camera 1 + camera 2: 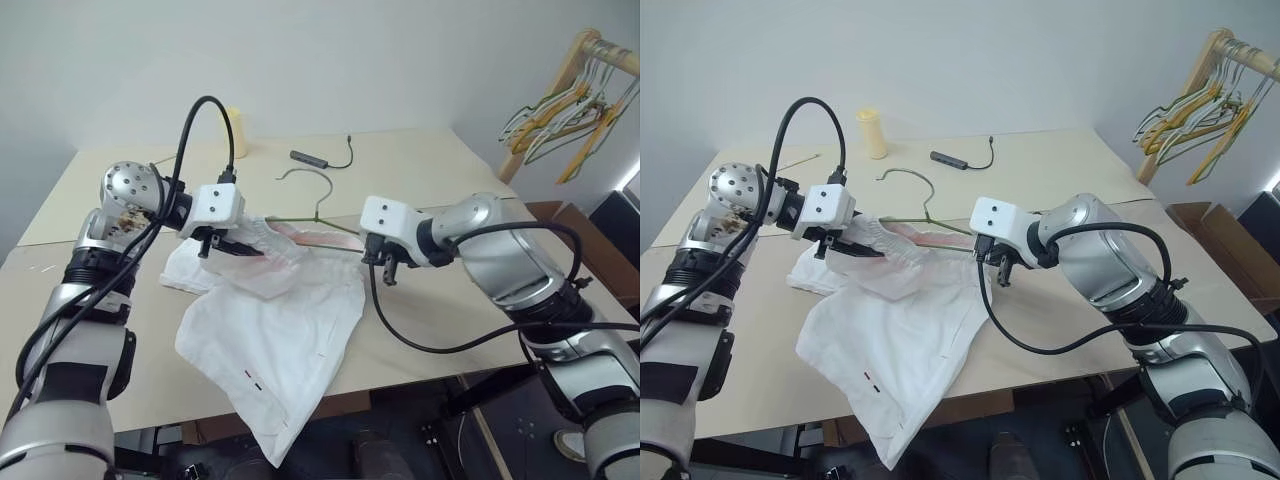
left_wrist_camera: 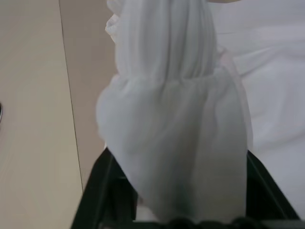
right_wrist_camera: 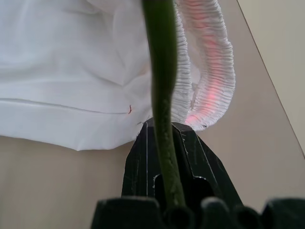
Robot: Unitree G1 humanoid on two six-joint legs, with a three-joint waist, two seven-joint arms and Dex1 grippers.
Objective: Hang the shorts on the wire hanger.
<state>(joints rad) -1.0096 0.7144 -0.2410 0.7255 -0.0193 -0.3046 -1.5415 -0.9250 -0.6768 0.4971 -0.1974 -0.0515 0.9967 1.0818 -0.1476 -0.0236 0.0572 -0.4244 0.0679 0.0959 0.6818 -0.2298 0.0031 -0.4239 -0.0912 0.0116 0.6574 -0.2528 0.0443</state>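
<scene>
The white shorts [image 1: 270, 340] lie crumpled on the table, and one leg hangs over the front edge. Their gathered waistband [image 1: 285, 245] has a faint pink patch. My left gripper [image 1: 228, 246] is at the waistband's left end, wide open around the shorts. The left wrist view shows bunched fabric [image 2: 176, 143] packed between its fingers. The thin grey-green wire hanger [image 1: 319, 205] lies behind the shorts, its hook towards the far side. My right gripper [image 1: 386, 268] is shut on one shoulder wire [image 3: 161, 71], just right of the waistband [image 3: 212, 81].
A pale yellow cylinder [image 1: 237, 132] and a dark cable with an adapter [image 1: 310, 158] sit at the back of the beige table [image 1: 420, 160]. A wooden rack with bunched yellow and green hangers [image 1: 565, 105] stands at the far right. The table's front edge [image 1: 420, 375] is close.
</scene>
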